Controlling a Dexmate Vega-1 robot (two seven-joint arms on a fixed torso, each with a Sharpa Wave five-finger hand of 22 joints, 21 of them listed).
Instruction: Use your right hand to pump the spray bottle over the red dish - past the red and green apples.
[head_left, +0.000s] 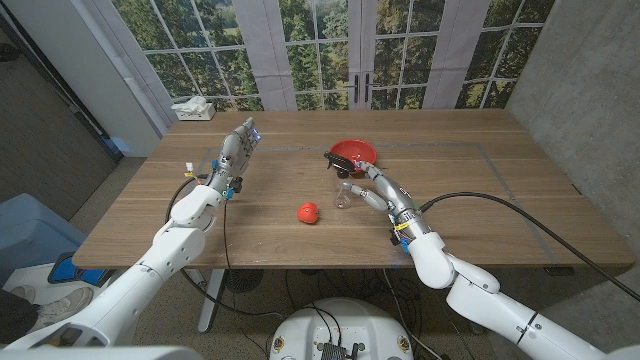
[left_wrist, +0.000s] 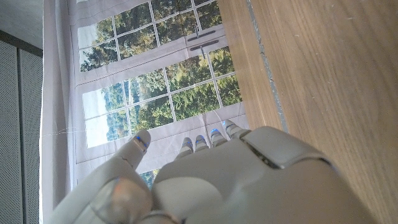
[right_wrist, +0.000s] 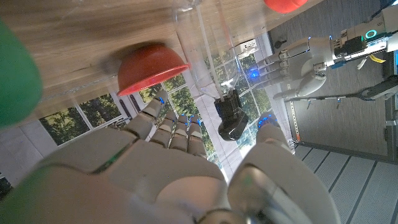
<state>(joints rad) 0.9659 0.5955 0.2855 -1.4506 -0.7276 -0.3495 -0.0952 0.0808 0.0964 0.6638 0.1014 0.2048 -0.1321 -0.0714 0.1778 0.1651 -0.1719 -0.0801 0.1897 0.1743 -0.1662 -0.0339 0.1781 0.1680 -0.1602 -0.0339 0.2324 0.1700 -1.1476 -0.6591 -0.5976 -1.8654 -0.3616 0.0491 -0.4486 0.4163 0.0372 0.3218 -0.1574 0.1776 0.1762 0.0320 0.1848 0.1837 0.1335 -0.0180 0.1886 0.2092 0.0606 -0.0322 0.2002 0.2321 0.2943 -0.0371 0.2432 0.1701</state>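
The red apple (head_left: 308, 212) is seen nearest, alone on the wooden table (head_left: 480, 215). Just right of it and slightly farther, the clear spray bottle (head_left: 344, 190) stands upright, its black nozzle (right_wrist: 231, 116) clasped by the right hand (head_left: 352, 178). Well to the left, the left hand (head_left: 236, 153) is raised, fingers apart, holding nothing. Farthest, the red dish (head_left: 354, 153) sits just beyond the bottle. A green apple (right_wrist: 17, 74) is glimpsed, blurred, in the right wrist view.
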